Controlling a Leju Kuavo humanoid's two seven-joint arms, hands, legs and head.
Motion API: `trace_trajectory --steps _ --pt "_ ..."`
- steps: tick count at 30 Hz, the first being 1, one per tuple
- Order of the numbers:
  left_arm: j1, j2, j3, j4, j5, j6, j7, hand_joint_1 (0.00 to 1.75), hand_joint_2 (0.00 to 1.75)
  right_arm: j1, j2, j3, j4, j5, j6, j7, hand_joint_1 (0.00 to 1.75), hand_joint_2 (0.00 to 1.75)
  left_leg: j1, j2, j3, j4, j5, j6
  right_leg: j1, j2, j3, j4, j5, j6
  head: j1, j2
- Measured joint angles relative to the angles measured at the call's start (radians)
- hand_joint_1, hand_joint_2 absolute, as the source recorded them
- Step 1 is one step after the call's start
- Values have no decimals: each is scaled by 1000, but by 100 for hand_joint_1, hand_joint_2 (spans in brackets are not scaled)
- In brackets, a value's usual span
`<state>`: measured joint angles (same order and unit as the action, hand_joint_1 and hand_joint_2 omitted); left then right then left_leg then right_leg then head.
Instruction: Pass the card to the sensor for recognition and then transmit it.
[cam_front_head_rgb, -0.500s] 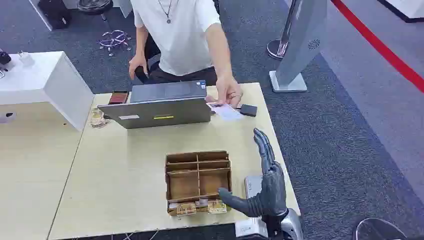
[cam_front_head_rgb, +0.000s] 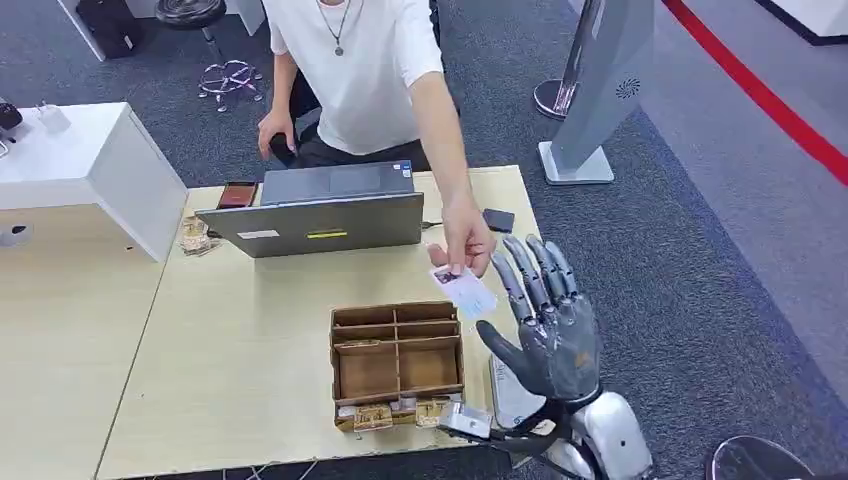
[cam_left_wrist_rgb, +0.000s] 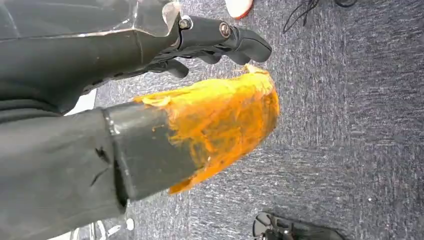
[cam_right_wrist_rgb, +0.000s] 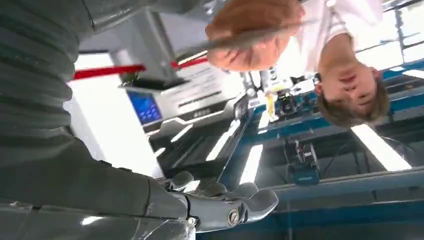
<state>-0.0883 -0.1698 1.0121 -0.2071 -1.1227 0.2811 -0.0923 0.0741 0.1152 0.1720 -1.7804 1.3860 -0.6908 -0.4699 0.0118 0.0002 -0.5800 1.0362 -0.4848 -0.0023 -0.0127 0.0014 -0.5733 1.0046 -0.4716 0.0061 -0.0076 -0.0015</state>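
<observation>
Half a second ago my right hand (cam_front_head_rgb: 548, 330) was low at the bottom right of the frame, turned edge-on, and the card (cam_front_head_rgb: 462, 290) was by the laptop (cam_front_head_rgb: 325, 215) in the upper middle, held in the person's fingers (cam_front_head_rgb: 466, 240). Now my hand is raised with its palm toward the person at right of centre, fingers (cam_front_head_rgb: 535, 270) spread wide and holding nothing. The person still holds the card and carries it down toward me; it hangs pinched in their fingers just left of my fingertips, above the compartment box (cam_front_head_rgb: 397, 362), apparently not yet touching me.

I read this as the handover beginning: the card is coming to me, so my next job is to close on it once it reaches my palm, then take it to the sensor. Closing too soon could knock it loose.

My left hand (cam_left_wrist_rgb: 220, 42) hangs over the carpet, its dark fingers loosely curled, holding nothing.
</observation>
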Motion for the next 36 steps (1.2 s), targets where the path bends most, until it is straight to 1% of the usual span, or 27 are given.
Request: trace_trajectory --steps 4,5,7,11,14,15,16,17,18,29,36 --pt "0 0 0 0 -3 -6 0 0 0 -12 -2 -8 -11 137 0 164 0 175 0 0 0 0 0 0 0 0 0 0 0 0 0 0" --pt "0 0 0 0 -5 -8 0 0 0 -15 -6 -6 -12 157 0 203 0 175 0 0 0 0 0 0 0 0 0 0 0 0 0 0" --pt "0 -2 0 0 -8 -9 -1 0 0 -22 -22 7 -16 167 0 257 0 175 0 0 0 0 0 0 0 0 0 0 0 0 0 0" --pt "0 -6 0 0 -8 -10 -4 0 0 -33 -53 23 -20 168 0 291 0 175 0 0 0 0 0 0 0 0 0 0 0 0 0 0" --pt "-1 -10 0 0 -9 -13 -4 0 0 -37 -71 33 -25 168 0 298 0 175 0 0 0 0 0 0 0 0 0 0 0 0 0 0" --pt "-1 -11 0 0 -9 -15 -5 0 0 -38 -76 34 -26 168 0 299 7 175 0 0 0 0 0 0 0 0 0 0 0 0 0 0" --pt "-1 -12 0 0 -10 -16 -8 0 0 -38 -80 34 -26 168 0 299 51 175 0 0 0 0 0 0 0 0 0 0 0 0 0 0" --pt "-1 -13 0 0 -10 -18 -9 0 0 -38 -83 35 -26 168 0 300 161 175 0 0 0 0 0 0 0 0 0 0 0 0 0 0" --pt "-1 -15 0 0 -10 -18 -11 0 0 -38 -88 36 -28 168 0 300 175 175 0 0 0 0 0 0 0 0 0 0 0 0 0 0" --pt "-3 -25 0 0 -11 -19 -13 0 0 -34 -107 36 -45 168 0 301 175 175 0 0 0 0 0 0 0 0 0 0 0 0 0 0" --pt "-2 -26 0 0 -15 -19 -13 0 0 -24 -111 44 -48 168 0 324 175 175 0 0 0 0 0 0 0 0 0 0 0 0 0 0"
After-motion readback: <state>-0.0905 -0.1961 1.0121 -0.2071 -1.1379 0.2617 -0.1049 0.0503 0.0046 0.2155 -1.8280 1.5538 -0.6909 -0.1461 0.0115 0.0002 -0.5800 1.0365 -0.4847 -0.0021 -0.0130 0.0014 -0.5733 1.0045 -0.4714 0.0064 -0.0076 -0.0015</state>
